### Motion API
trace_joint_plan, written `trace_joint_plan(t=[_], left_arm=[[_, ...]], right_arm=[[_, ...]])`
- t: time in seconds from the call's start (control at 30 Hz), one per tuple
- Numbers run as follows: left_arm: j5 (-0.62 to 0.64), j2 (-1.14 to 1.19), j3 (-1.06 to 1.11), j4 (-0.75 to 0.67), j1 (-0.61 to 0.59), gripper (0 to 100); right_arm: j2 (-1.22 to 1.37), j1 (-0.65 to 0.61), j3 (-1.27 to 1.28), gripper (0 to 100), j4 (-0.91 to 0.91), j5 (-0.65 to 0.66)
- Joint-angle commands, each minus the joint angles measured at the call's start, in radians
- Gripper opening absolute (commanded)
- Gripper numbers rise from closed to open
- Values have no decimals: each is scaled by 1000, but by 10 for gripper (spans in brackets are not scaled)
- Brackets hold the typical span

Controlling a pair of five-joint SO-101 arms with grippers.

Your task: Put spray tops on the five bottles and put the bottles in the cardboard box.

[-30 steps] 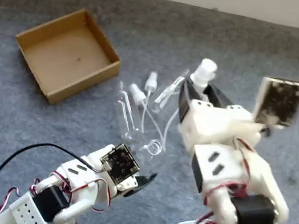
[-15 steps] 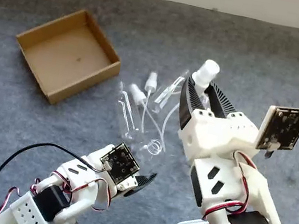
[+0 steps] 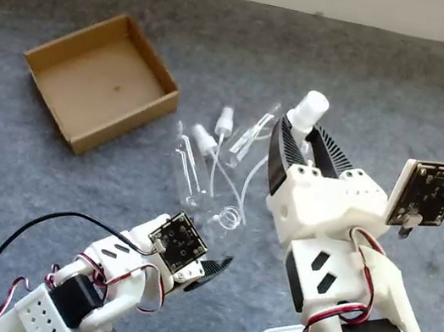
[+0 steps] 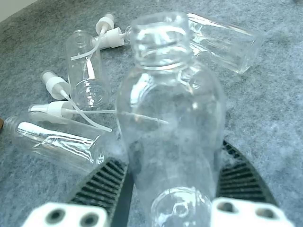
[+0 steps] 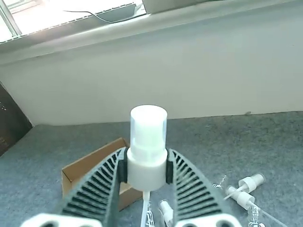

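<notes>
Clear plastic fills my left jaws, which are closed on the body of an open-necked bottle [image 4: 170,132]. Just beyond those jaws, three more clear bottles [image 4: 87,75] lie on their sides on the grey tabletop [image 4: 274,109], with loose white spray tops [image 4: 54,85] and their thin tubes among them. My right jaws, raised over the pile, pinch a white spray top [image 5: 147,146] by its collar, its capped head standing past the tips. Farther off, beyond the pile from both jaws, the cardboard box [image 3: 99,84] sits open-topped, its brown floor showing.
</notes>
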Motion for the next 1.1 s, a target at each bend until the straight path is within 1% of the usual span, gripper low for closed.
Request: trace_joint_plan(t=[0.0,0.1,0.3,0.57,0.93,1.07], left_arm=[[-2,-10,21,0,10,109],[-2,-10,21,0,8,109],[-2,-10,21,-2,8,109],[-2,-10,21,0,8,109],[-2,-10,21,0,8,109],[-2,-10,21,-5,7,109]], right_arm=[[-10,5,-58,9,5,-8],[-10,-4,-53,9,5,-9],[-10,-102,-25,9,5,-9],[-10,-102,33,9,7,0],[-12,-102,30,9,7,0],[-12,-102,101,9,42,0]])
